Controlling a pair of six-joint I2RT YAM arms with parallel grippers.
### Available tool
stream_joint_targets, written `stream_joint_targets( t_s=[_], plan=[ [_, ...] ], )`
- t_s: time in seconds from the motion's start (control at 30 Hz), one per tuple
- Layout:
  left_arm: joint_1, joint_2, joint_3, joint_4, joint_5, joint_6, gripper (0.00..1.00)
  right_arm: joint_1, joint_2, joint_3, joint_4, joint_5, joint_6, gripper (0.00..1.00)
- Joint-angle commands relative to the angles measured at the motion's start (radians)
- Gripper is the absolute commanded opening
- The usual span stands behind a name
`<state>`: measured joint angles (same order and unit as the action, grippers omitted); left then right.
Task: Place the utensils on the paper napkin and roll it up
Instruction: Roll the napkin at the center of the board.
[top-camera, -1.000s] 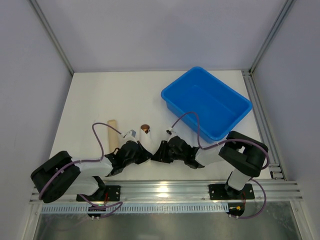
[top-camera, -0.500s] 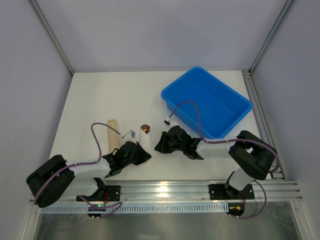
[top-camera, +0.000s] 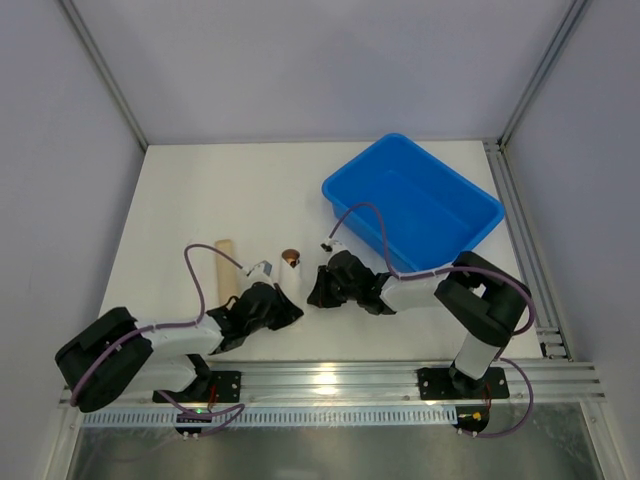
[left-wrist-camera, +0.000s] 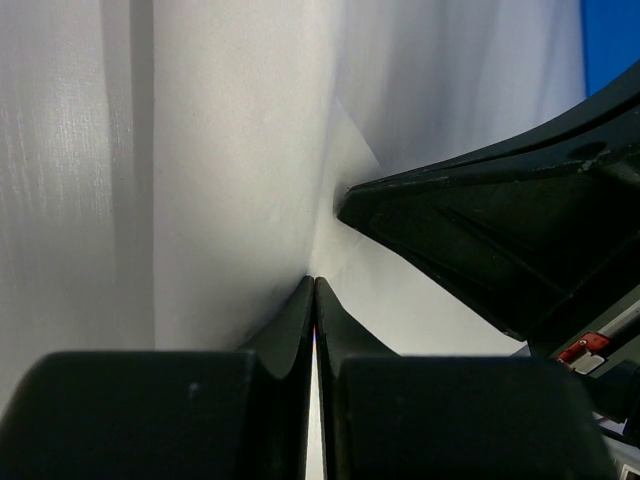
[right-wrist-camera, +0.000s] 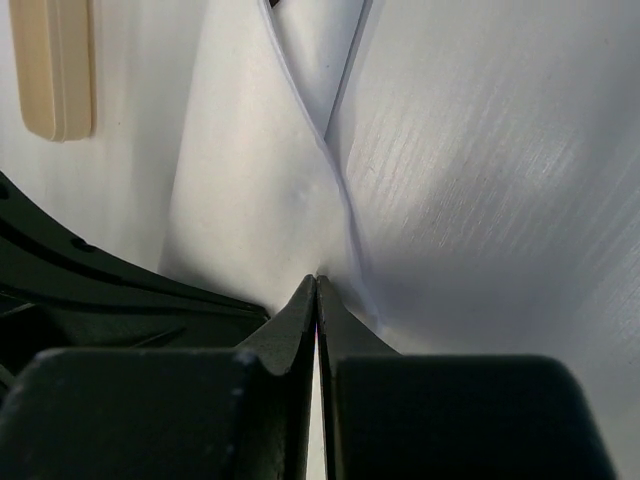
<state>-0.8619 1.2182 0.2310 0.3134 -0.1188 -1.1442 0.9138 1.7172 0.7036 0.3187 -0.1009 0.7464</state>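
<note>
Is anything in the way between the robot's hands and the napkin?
No, nothing visible is in the way. The left gripper and the right gripper both have their closed tips right at the folded paper napkin, one on each side.

Of the utensils (top-camera: 290, 257) only a small bronze tip shows, at the 12 o'clock end of the paper napkin (top-camera: 292, 282); it is probably the spoon's bowl. Whether the left tool (left-wrist-camera: 314, 285) or right tool (right-wrist-camera: 316, 285) pinches paper is unclear. The tan box (right-wrist-camera: 55, 65) runs off the right wrist view's 12 o'clock edge.
</note>
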Motion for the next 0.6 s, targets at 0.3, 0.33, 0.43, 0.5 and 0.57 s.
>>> stream_joint_targets(
  t_s=[0.3,0.33,0.43,0.5,0.57],
  plan=[
    [0.037,-0.178,0.171,-0.376,-0.110,0.155,0.07,-0.036,0.078,0.056,-0.039,0.024,-0.036,0.03],
    [0.052,-0.187,0.201,-0.396,-0.104,0.185,0.09,-0.036,0.079,0.059,-0.046,0.027,-0.041,0.04],
    [0.115,-0.191,0.238,-0.433,-0.029,0.230,0.13,-0.039,0.079,0.068,-0.066,0.040,-0.053,0.04],
    [0.182,-0.171,0.254,-0.404,0.034,0.274,0.14,-0.043,0.082,0.073,-0.072,0.044,-0.062,0.04],
    [0.214,-0.119,0.266,-0.392,0.093,0.303,0.14,-0.044,0.081,0.085,-0.081,0.044,-0.070,0.04]
  ],
)
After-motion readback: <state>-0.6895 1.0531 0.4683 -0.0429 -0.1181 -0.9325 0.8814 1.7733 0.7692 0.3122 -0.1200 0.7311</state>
